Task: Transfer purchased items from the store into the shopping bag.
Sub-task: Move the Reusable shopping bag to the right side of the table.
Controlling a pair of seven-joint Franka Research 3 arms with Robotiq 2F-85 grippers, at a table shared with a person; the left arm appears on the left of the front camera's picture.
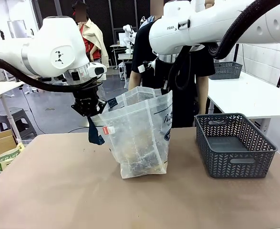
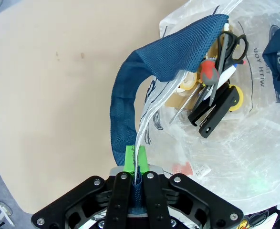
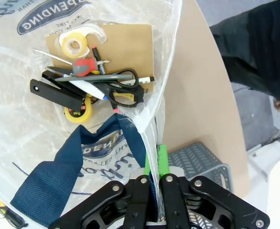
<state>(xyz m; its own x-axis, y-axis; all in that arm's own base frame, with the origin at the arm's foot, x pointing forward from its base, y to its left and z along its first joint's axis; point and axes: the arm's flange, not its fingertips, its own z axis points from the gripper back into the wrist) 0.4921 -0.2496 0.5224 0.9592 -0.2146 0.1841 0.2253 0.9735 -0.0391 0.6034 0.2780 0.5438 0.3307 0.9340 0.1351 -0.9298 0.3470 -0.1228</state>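
My left jaws clench the shopping bag's (image 1: 140,138) rim and navy handle (image 2: 125,105) at frame centre-left; my right jaws grip the opposite rim, holding its mouth spread. Purchased items (image 3: 87,86) (stapler, scissors, tape) lie inside; the basket (image 1: 240,164), lower right, looks bare.

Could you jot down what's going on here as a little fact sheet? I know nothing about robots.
Bag: translucent shopping bag, upright on the table, mouth held open
Left tool: shut on the bag's rim and navy handle
Right tool: shut on the opposite rim
Inside the bag: scissors, stapler, red-handled screwdriver, tape roll, brown card
Basket: grey lattice, on the bag's right
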